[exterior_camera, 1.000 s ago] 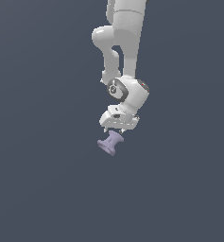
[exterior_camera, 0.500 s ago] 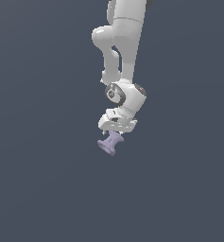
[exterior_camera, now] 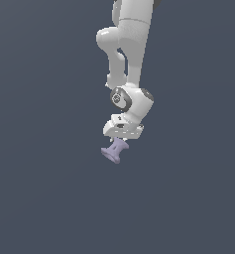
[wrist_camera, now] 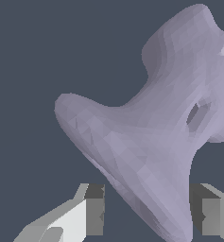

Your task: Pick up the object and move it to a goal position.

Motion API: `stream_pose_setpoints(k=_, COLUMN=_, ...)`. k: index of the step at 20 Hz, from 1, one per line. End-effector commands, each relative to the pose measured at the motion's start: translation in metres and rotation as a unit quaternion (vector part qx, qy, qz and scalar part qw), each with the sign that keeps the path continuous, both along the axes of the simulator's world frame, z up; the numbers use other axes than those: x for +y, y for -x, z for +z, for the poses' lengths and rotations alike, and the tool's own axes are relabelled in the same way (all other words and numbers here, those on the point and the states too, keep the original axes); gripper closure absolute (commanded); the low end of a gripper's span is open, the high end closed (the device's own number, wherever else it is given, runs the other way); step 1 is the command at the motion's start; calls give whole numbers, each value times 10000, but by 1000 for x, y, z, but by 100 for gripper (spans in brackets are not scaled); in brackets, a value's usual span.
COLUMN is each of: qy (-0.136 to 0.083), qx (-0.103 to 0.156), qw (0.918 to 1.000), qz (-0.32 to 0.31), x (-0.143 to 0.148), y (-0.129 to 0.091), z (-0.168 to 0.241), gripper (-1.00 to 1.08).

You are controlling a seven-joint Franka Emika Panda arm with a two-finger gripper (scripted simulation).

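Around me only a flat, uniform slate-grey backdrop (exterior_camera: 39, 198); no edge, seam or surface line shows in either the exterior or wrist view.

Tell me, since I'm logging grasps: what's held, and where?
The claw grips the pale lavender matte spool-shaped solid at one flared end.

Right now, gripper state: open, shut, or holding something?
Gripper: closed on the lavender spool, one flared end between its fingers, the spool tilted beneath the hand.

Distant exterior view — close wrist view
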State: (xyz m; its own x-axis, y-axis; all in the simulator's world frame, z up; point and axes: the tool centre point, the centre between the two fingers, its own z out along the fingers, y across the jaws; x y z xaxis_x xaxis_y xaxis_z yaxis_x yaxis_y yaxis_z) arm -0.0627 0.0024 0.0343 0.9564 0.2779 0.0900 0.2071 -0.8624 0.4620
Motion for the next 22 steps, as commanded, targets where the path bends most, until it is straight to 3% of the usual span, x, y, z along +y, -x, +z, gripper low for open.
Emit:
stream_pose_setpoints(k=1, qy=0, qx=-2, qw=10000, qz=-1, x=0, y=0, z=0, gripper=108)
stream_pose_setpoints(k=12, qy=0, qx=0, qw=10000, qz=0, x=3, y=4, z=21, gripper=108)
stream_pose_setpoints(k=22, qy=-8, qx=11, qw=10000, qz=8, x=12, y=17, z=83, gripper=108)
